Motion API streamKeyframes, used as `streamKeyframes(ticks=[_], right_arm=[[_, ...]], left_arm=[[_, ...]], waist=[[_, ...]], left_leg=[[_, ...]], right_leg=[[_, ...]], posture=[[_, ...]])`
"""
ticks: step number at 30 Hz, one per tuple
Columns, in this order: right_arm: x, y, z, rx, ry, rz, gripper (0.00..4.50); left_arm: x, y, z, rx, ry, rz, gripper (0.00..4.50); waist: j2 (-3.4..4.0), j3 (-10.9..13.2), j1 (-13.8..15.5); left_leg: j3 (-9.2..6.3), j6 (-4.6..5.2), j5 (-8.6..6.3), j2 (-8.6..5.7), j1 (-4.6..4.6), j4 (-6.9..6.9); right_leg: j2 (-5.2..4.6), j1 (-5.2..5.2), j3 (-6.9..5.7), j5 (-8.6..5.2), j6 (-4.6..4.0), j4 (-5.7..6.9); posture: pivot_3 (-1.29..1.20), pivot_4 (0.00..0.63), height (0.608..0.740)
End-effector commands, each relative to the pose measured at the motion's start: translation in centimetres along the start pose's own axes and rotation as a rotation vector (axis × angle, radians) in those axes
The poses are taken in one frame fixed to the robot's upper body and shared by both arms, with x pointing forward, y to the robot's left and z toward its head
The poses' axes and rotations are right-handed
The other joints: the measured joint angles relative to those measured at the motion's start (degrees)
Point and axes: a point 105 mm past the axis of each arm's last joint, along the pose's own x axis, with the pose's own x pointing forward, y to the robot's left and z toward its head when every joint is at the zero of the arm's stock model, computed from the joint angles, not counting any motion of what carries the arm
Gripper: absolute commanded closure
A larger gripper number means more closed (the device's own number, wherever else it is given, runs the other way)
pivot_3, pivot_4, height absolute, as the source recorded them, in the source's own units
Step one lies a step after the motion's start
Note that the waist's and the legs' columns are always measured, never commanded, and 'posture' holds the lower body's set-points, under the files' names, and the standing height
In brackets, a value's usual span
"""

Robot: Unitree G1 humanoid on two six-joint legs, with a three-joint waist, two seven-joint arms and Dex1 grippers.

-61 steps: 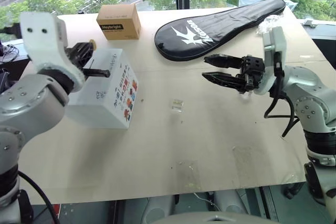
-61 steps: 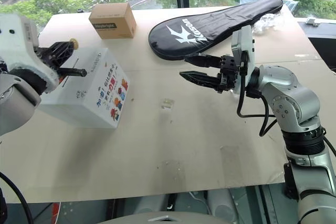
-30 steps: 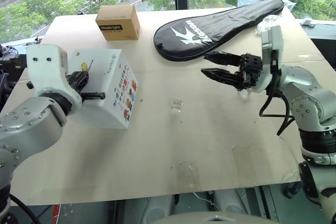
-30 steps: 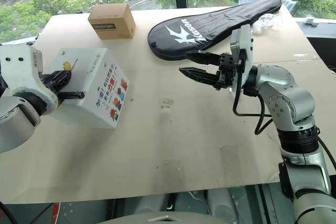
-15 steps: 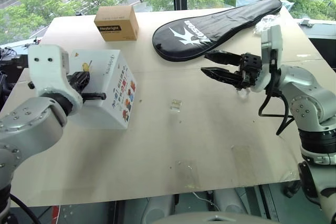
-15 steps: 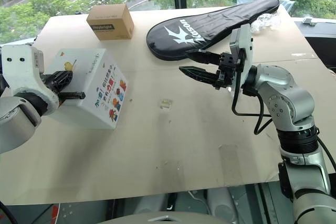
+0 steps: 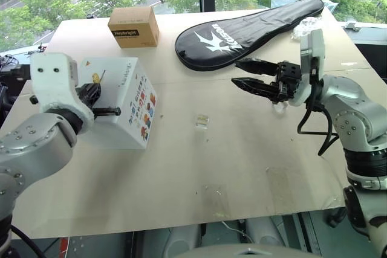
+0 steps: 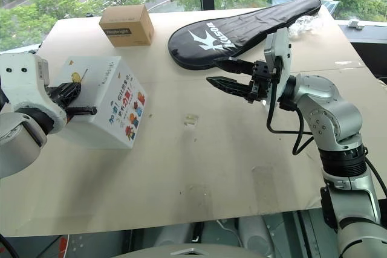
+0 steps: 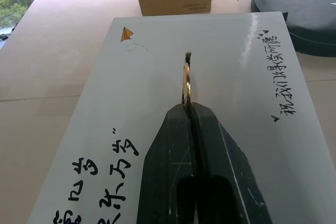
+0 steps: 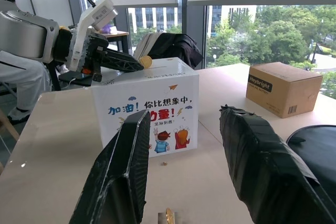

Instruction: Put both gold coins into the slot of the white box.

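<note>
The left gripper (image 9: 187,109) is pinched tight on a gold coin (image 9: 186,83), holding it on edge over the top of the white box (image 7: 130,126). The left wrist view shows the coin edge-on, a thin gold line rising from the closed fingertips, with a short dark mark just past it that seems to be the end of the slot (image 9: 187,56); whether the coin touches the box cannot be told. That view also shows the handwriting and a small orange paper-plane drawing on the lid. From the right wrist view the same coin appears as a round disc at the tip of the left gripper, above the box's side with the colourful pictures, and a second small gold piece (image 10: 168,216) lies on the table (image 7: 242,167) near the bottom edge. The head views place the right gripper (image 7: 237,72) in the air over the table, well apart from the box, fingers half spread and empty, in front of the black racket cover (image 7: 242,25). A brown cardboard box (image 7: 133,26) stands behind the white one.
</note>
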Motion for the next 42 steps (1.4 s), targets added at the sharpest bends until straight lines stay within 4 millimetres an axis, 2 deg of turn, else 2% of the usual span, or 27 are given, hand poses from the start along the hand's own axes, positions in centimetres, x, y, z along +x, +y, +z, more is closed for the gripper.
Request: streamKeyframes(ticks=[1,10,13,15,18,20,23,25,28,31,33,37,39,41,42], right_arm=[[-0.1,0.2,1.5,-0.054,-0.039,0.005,2.27],[-0.2,0.1,1.3,-0.058,-0.030,0.002,2.27],[-0.1,0.2,1.4,-0.056,-0.033,0.002,2.23],[-0.1,0.2,1.4,-0.058,-0.032,0.002,2.23],[-0.2,0.1,1.5,-0.058,-0.034,-0.002,2.23],[-0.2,0.1,1.4,-0.057,-0.032,-0.005,2.23],[-0.4,0.1,1.2,-0.052,-0.028,-0.010,2.23],[-0.6,0.0,0.7,-0.036,-0.022,-0.022,2.23],[-1.3,0.1,-0.9,-0.009,0.017,-0.040,2.23],[-2.6,0.7,-3.8,0.030,0.093,-0.046,2.23],[-3.3,1.1,-5.2,0.039,0.132,-0.050,2.23],[-3.6,1.5,-7.9,0.030,0.198,-0.082,2.23],[-3.0,1.6,-9.5,0.013,0.220,-0.106,2.23],[-2.1,1.8,-10.9,-0.015,0.232,-0.103,2.23],[-1.6,2.1,-11.6,-0.020,0.234,-0.091,2.23]], left_arm=[[0.0,-0.2,-0.3,0.002,0.009,-0.003,4.50],[-0.1,0.3,-0.7,0.019,0.027,0.018,4.50],[-0.1,0.4,-1.0,0.027,0.036,0.017,3.73],[-0.1,0.5,-1.1,0.030,0.035,0.024,2.89],[0.0,0.6,-0.8,0.013,0.021,0.028,1.34],[0.0,0.7,-0.3,0.009,-0.009,0.031,1.34],[0.1,-0.3,2.3,-0.020,-0.158,-0.025,1.34],[-0.4,-2.4,4.0,-0.061,-0.287,-0.167,1.34],[-2.2,-5.9,4.7,-0.092,-0.397,-0.421,1.34],[-5.5,-9.8,1.3,-0.135,-0.299,-0.753,1.34],[-7.4,-11.4,-1.3,-0.129,-0.200,-0.889,1.34],[-8.6,-12.1,-6.1,-0.090,-0.031,-0.937,1.34],[-8.9,-12.1,-7.5,-0.113,-0.014,-0.932,1.34],[-8.4,-11.4,-8.7,-0.141,-0.020,-0.877,1.34],[-8.2,-10.9,-9.4,-0.151,-0.020,-0.851,1.34]], waist=[[0.00,0.00,0.00],[0.05,-0.06,-0.05],[0.11,-0.11,-0.08],[0.13,-0.14,0.03],[0.14,-0.18,0.22],[0.14,-0.18,0.31],[0.13,-0.18,0.39],[0.13,-0.18,0.44],[0.09,-0.21,0.30],[0.08,-0.21,-0.22],[0.09,-0.21,-0.54],[0.13,-0.20,-0.16],[0.14,-0.22,-0.11],[0.14,-0.22,0.05],[0.14,-0.22,0.08]], left_leg=[[0.00,0.00,0.00,0.00,0.00,0.00],[0.04,0.00,0.00,0.00,0.03,0.02],[0.07,0.00,0.00,0.00,0.06,0.02],[0.07,0.00,0.00,0.00,0.06,0.02],[0.07,0.00,0.00,0.00,0.06,0.04],[0.06,0.00,0.00,0.00,0.06,0.07],[0.05,0.00,0.00,-0.01,0.04,0.08],[0.01,0.00,0.00,-0.01,-0.01,0.12],[0.03,0.00,0.00,-0.02,-0.06,0.16],[0.09,0.00,0.00,-0.01,-0.06,0.15],[0.22,0.00,0.00,0.04,-0.04,0.08],[0.24,0.00,0.00,0.09,0.03,0.13],[0.37,0.00,0.00,0.13,0.54,0.08],[0.49,0.03,-0.02,0.14,1.20,-0.07],[0.47,0.03,-0.02,0.16,1.23,-0.06]], right_leg=[[0.00,0.00,0.00,0.00,0.00,0.00],[0.00,0.01,0.00,0.00,0.00,0.04],[0.01,0.01,0.01,0.00,0.00,0.06],[0.01,0.01,0.00,0.00,0.00,0.07],[0.01,0.02,0.00,0.00,0.00,0.09],[0.00,0.03,0.01,0.00,0.00,0.09],[0.00,0.03,0.00,0.00,0.00,0.10],[0.00,0.03,-0.03,0.00,0.00,0.09],[-0.01,0.03,-0.05,0.01,0.01,0.02],[-0.04,0.04,-0.02,0.01,0.01,-0.06],[-0.04,0.00,0.01,0.01,0.01,-0.09],[-0.01,-0.03,0.05,0.05,-0.06,0.18],[0.09,0.46,0.06,0.06,-0.10,0.18],[0.12,1.02,0.06,0.05,-0.10,0.07],[0.14,1.05,0.05,0.05,-0.10,0.03]], posture=[[0.00,0.150,0.740],[0.00,0.150,0.740],[0.00,0.150,0.740],[0.00,0.150,0.740],[0.00,0.150,0.740],[0.00,0.150,0.740],[0.00,0.150,0.740],[0.00,0.150,0.740],[0.00,0.150,0.740],[0.00,0.150,0.740],[0.00,0.150,0.740],[0.00,0.150,0.740],[0.00,0.150,0.740],[0.00,0.150,0.740],[0.00,0.150,0.740]])
